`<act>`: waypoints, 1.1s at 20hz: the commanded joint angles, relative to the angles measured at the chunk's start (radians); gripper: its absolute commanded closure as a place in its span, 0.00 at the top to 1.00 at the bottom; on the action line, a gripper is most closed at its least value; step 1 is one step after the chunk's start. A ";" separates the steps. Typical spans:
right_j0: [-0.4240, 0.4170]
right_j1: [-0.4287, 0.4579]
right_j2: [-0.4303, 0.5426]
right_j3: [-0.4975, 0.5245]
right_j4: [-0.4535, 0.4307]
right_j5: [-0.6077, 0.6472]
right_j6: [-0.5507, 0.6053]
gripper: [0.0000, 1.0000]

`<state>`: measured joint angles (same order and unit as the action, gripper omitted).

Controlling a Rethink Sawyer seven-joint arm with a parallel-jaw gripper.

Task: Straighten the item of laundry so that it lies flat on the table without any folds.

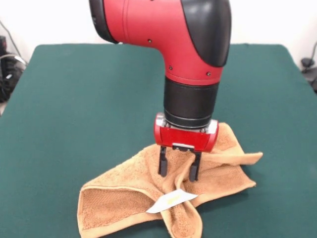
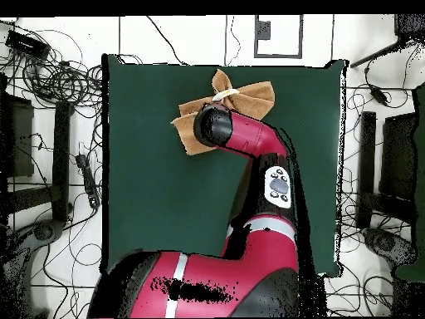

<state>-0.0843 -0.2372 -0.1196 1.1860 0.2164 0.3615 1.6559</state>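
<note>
A robotics lab: a red and black arm (image 2: 249, 141) works over a green felt surface (image 2: 149, 166), with tangled cables (image 2: 50, 91) and black equipment stands (image 2: 60, 149) crowding the white floor (image 2: 166, 33) around it.

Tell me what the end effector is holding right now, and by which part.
Nothing. The end effector is open, its fingers straddling a raised fold near the middle of the towel, not yet closed on it.

No text, number or brand can be read in either view. The white tag (image 1: 172, 201) on the towel (image 1: 119, 193) carries a yellow print, but its letters are too small to make out. The red arm (image 1: 168, 34) shows no readable label.
</note>
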 commanded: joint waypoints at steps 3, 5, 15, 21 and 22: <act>-0.010 0.005 0.115 0.072 -0.063 -0.025 0.072 1.00; -0.006 0.009 0.114 0.068 -0.064 -0.030 0.081 1.00; 0.002 0.034 0.119 0.043 -0.079 -0.053 0.112 1.00; 0.013 0.048 0.107 0.029 -0.077 -0.064 0.124 1.00; 0.012 0.048 0.107 0.029 -0.079 -0.062 0.120 1.00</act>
<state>-0.0933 -0.2338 -0.1029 1.1859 0.1667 0.3341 1.6557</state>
